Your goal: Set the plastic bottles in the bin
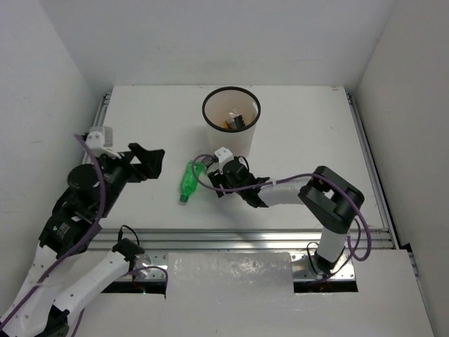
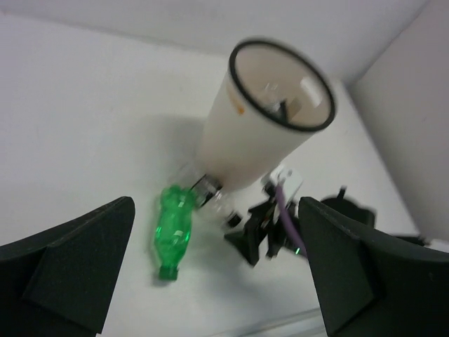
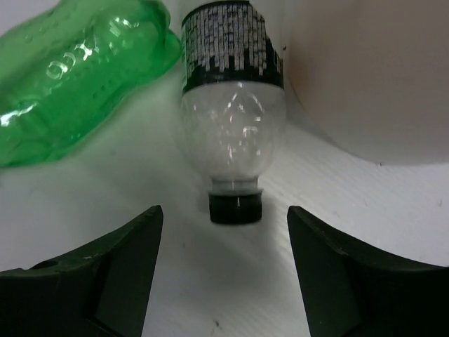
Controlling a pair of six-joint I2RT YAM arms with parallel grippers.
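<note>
The white bin with a black rim stands at the table's back middle, and some bottles show inside it. A green bottle lies on its side to the bin's front left. A clear bottle with a black cap lies between the green one and the bin. In the right wrist view the clear bottle points its cap at me, with the green bottle to its left and the bin wall to its right. My right gripper is open and empty, just short of the cap. My left gripper is open and empty, left of the green bottle.
Metal rails run along the table's left, right and near edges. White walls close in the back and both sides. In the left wrist view the bin, green bottle, clear bottle and right gripper all lie ahead.
</note>
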